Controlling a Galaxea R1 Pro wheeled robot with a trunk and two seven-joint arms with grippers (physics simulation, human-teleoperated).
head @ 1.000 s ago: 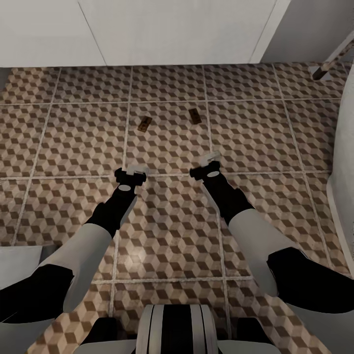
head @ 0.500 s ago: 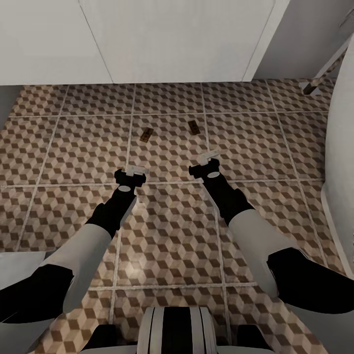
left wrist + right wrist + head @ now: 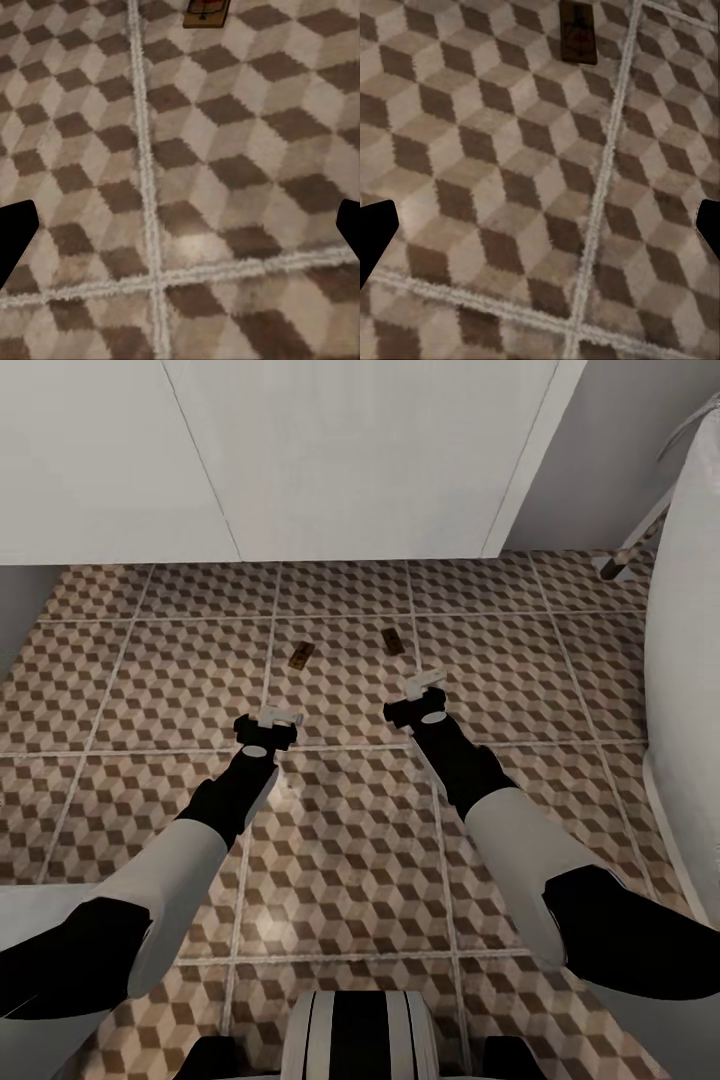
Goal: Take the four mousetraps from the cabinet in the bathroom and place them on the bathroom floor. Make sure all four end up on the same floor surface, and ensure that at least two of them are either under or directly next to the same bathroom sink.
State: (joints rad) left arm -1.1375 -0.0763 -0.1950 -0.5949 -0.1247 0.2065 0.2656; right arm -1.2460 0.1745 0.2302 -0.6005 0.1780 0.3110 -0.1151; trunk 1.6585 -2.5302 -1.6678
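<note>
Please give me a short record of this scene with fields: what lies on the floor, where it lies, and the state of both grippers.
floor: bathroom floor, cube-pattern tiles with pale grout
items on floor: two mousetraps, lying flat and apart from each other
left mousetrap: ahead of the left gripper
right mousetrap: ahead of the right gripper
left gripper: open, holds nothing, above the tiles
right gripper: open, holds nothing, above the tiles
behind the traps: white unit standing over the floor
far right: white rounded fixture
</note>
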